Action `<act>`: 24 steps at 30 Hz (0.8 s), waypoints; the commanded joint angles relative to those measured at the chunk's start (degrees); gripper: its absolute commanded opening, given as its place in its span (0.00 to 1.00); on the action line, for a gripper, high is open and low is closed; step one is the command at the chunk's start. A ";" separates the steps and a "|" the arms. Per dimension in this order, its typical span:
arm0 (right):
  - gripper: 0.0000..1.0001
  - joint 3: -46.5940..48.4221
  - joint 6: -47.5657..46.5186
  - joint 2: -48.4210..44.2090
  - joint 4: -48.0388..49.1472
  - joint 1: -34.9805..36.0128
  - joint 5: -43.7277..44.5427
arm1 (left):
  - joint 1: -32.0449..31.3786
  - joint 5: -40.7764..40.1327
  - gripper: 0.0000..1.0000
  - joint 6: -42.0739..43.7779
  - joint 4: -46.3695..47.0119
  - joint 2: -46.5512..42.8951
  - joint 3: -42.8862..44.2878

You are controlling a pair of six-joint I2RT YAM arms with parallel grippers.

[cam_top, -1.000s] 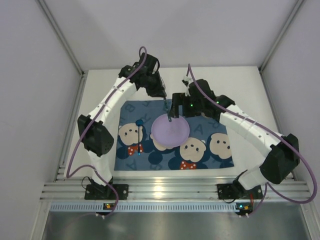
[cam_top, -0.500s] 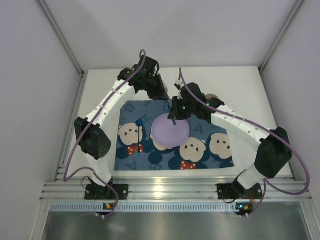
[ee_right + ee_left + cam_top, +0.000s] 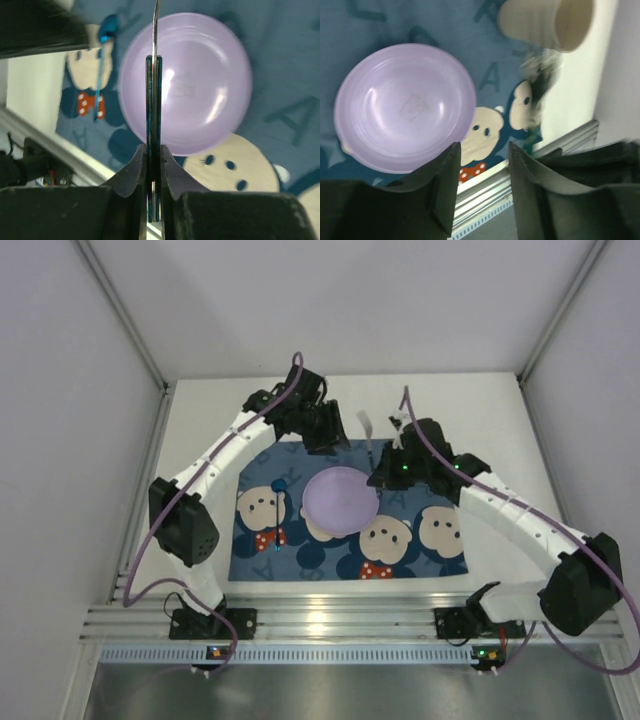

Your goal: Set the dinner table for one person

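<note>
The desk point(image 3: 480, 410), a white matte top with an aluminium rail point(image 3: 340, 615) along its near edge, is seen spanning the floor of the enclosure beneath both arms. A blue cartoon-mouse placemat point(image 3: 440, 555) is laid on it near the rail. A lilac plate point(image 3: 340, 500) is set at the middle of the placemat. A blue spoon point(image 3: 277, 515) is laid on the left arm's side of it, apart from the rim. A beige cup point(image 3: 545, 22) is standing upright at the placemat's edge. The left gripper point(image 3: 482, 152) is held over the far edge of the placemat; its jaws are released, with nothing between them. The right gripper point(image 3: 153, 150) is held above the placemat at the plate's far right side. Its jaws are clenched on a thin teal-handled utensil point(image 3: 153, 100), which is seen edge-on, so its type cannot be told
</note>
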 commanded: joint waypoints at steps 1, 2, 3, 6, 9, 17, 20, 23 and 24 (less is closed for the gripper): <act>0.00 -4.92 1.52 -4.56 -3.16 -9.89 5.81 | 2.59 -8.06 0.50 3.59 -5.03 -6.82 -4.04; 0.00 -5.80 1.16 -4.92 -3.25 -10.43 5.80 | 2.59 -8.51 0.56 4.11 -5.04 -7.36 -5.62; 0.00 -7.46 0.90 -5.18 -3.51 -10.95 5.89 | 2.59 -9.03 0.57 4.38 -5.04 -7.97 -6.33; 0.00 -10.71 0.72 -6.06 -3.42 -11.22 5.80 | 2.67 -11.06 0.97 5.17 -5.30 -10.08 -8.70; 0.00 -14.49 1.94 -6.50 -1.94 -11.31 5.54 | 2.76 -12.99 0.97 5.44 -5.04 -11.76 -10.81; 0.00 -18.02 2.12 -4.48 0.44 -11.40 3.60 | 2.85 -14.58 0.96 5.00 -6.00 -13.34 -12.40; 0.00 -19.34 2.47 -3.96 1.93 -11.40 1.68 | 2.85 -15.01 0.93 4.73 -6.53 -13.87 -12.57; 0.00 -20.57 3.26 -3.60 3.87 -11.40 -0.52 | 2.85 -15.28 0.92 4.38 -6.62 -14.39 -13.36; 0.00 -21.10 3.44 -3.52 4.48 -11.40 -1.05 | 2.85 -15.37 0.92 4.38 -6.70 -14.57 -13.45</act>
